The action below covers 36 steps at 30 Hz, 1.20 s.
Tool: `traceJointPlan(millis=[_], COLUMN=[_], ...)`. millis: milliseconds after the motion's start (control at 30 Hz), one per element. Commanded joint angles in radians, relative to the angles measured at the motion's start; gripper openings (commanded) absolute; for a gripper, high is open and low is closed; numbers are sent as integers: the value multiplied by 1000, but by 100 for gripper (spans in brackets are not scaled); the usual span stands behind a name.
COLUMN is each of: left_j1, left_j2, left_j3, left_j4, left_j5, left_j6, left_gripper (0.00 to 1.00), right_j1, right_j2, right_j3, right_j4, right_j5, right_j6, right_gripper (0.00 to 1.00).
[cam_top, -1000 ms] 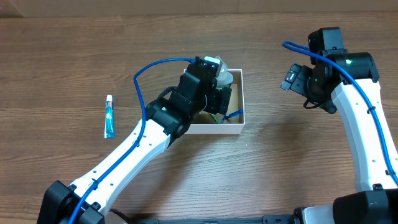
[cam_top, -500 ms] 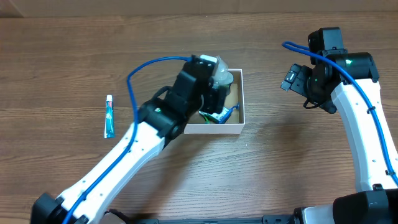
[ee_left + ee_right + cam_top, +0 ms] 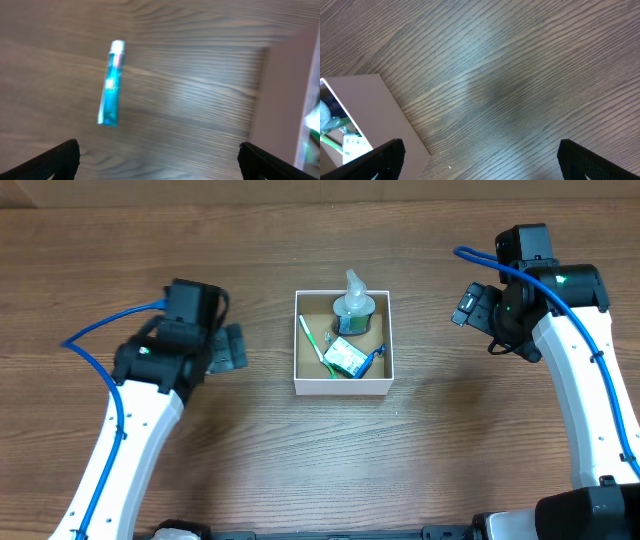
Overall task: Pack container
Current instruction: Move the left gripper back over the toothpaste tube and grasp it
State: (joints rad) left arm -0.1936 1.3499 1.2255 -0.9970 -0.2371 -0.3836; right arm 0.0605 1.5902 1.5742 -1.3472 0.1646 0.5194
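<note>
The container [image 3: 341, 387] is a small white-walled box in the middle of the table. It holds a clear bottle [image 3: 353, 304], a green toothbrush [image 3: 311, 340] and a small green and white packet [image 3: 346, 358]. A blue toothpaste tube [image 3: 109, 85] lies on the table in the left wrist view, ahead of my left gripper [image 3: 160, 160]; in the overhead view the left arm hides it. My left gripper [image 3: 229, 348] is open and empty, left of the container. My right gripper [image 3: 467, 305] is open and empty, right of the container. The container's wall also shows in the left wrist view [image 3: 282, 90] and the right wrist view [image 3: 367, 102].
The wooden table [image 3: 450, 450] carries nothing else in view. Blue cables run along both arms.
My left arm has pulled out of the container and swung left, over the toothpaste tube. The container's contents now show. The right arm has not moved.
</note>
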Motion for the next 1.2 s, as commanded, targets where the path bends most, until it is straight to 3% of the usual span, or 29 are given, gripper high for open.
traceJointPlan(millis=[0,133,267,433,567,767,967,1167], left_j1=[87,167,218,266,272,273,274,274], left_j2=[43,100,156,182,184,184,184,197], left_j3=[-31,-68,-137,-175,-209,-367,-498,-519], left_j4=[0,18,154,251,333,575,791,915], left_j5=[-5,17,124,123,123,126,126,126], left_j6=[-21,-20,53,71,140,275,318,340], left_gripper=[100,100,100,100,100,100,100,100], right_j1=[-1,-1,-1,-1,-1,-1,-1,-1], right_j2=[-30,-30,-30,-30,-30,-30,-30,-30], right_j3=[0,0,0,0,0,0,0,0], right_j4=[2,2,2,2,3,3,2,3], right_j5=[18,18,18,18,18,18,18,18], right_j6=[0,0,1,0,1,1,0,0], right_gripper=[100,100,100,100,100,100,100,100])
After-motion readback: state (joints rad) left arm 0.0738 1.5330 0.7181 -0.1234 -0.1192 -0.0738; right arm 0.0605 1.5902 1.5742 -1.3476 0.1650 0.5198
